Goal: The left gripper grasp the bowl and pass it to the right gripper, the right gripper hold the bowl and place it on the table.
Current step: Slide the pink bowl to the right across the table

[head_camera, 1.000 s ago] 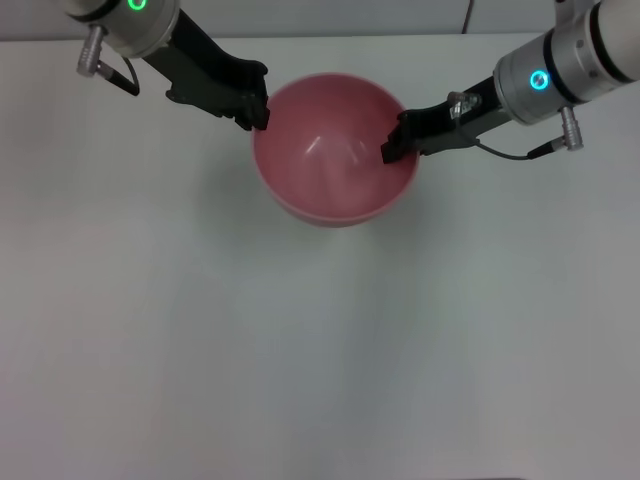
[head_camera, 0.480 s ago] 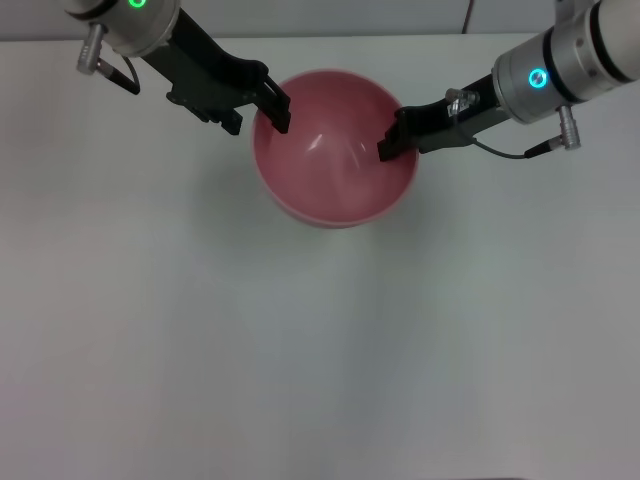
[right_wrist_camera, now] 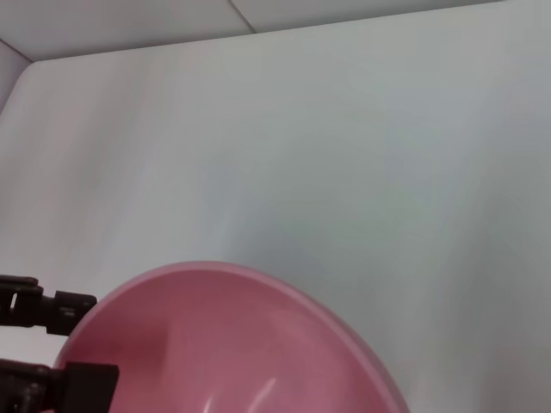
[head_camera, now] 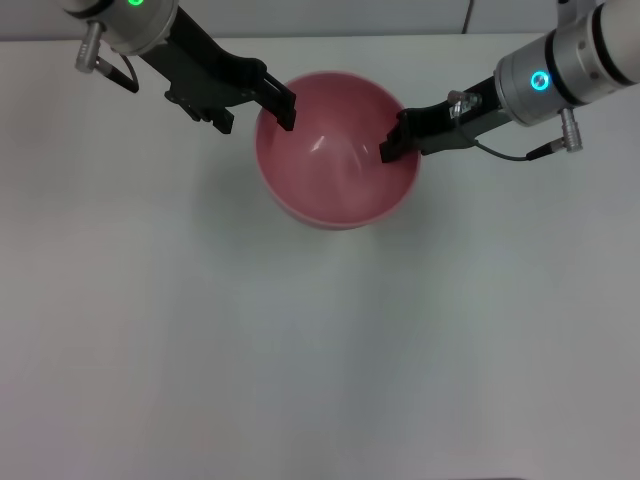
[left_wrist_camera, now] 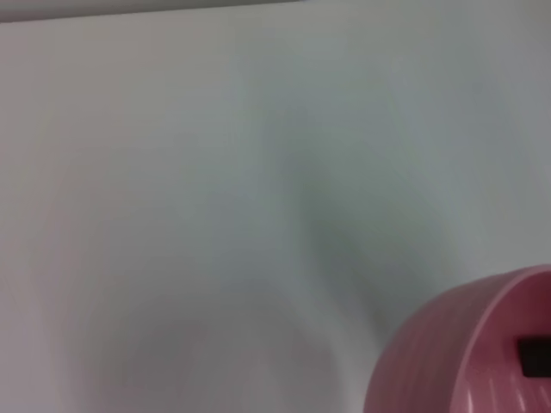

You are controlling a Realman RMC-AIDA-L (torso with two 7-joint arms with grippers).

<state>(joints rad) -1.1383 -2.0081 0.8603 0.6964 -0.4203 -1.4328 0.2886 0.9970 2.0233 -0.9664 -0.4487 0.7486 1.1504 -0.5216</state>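
Bowl (head_camera: pixel 336 150) is held in the air above the far part of the table (head_camera: pixel 300 350), about mid-width, open side up.

Right gripper (head_camera: pixel 392 148) is clamped on the bowl's right rim, one finger inside the wall, the other outside. Blue-cyan ring lit on its arm.

Left gripper (head_camera: pixel 258 108) is at the bowl's left rim with fingers spread apart: one tip over the rim edge, the other off to the outside on the table side. Not gripping anything. Green ring lit.

Left wrist view shows the bowl's outer wall (left_wrist_camera: pixel 469 353) over the table. Right wrist view shows the bowl's inside (right_wrist_camera: pixel 224 344), with the right gripper's own fingers at its rim.

No labels, brands or readable text anywhere.
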